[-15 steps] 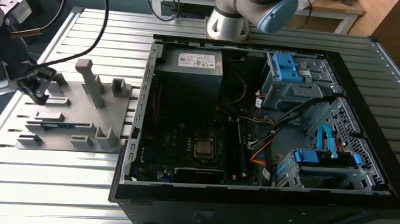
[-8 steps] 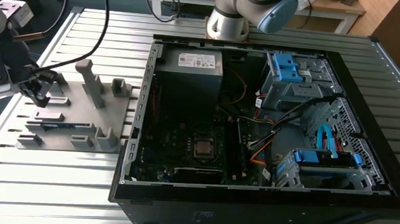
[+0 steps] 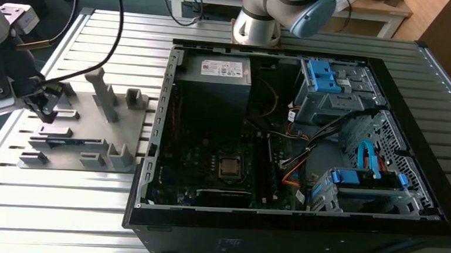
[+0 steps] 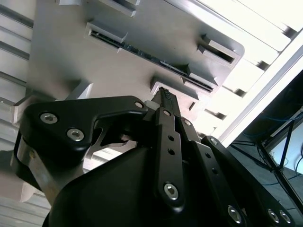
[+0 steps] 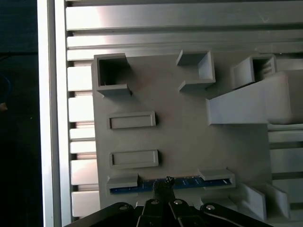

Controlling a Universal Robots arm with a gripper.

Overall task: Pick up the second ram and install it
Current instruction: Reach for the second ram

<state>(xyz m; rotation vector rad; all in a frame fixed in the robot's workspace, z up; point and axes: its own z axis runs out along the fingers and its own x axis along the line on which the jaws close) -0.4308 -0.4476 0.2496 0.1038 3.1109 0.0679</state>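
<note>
The gripper (image 3: 46, 111) hangs at the exterior view's left over the grey holder block (image 3: 90, 150). Its fingers are drawn together to a narrow point with nothing between them, as far as both wrist views show. Under that point lies the second ram (image 5: 189, 182), a thin dark stick standing on edge in a long slot of the holder, caught between two small brackets at its ends. In the first wrist view the fingertips line up with the middle of the stick's upper edge. The exterior view suggests the tip is near the stick but above it, and I cannot tell whether they touch. By my reading the pick-up is not yet done: the stick sits fully in its slot and nothing grips it. The holder rests on the slatted metal table (image 3: 63, 210). Just beside it, toward the exterior view's right, stands the open computer case (image 3: 149, 157). Inside, the motherboard (image 3: 200, 154) carries the square processor (image 3: 231, 167), with the dark memory slots (image 3: 271, 164) just beyond. Whether a stick already stands in those slots is too dark to make out. So lifting, carrying across and seating in the board all appear left to do.
</note>
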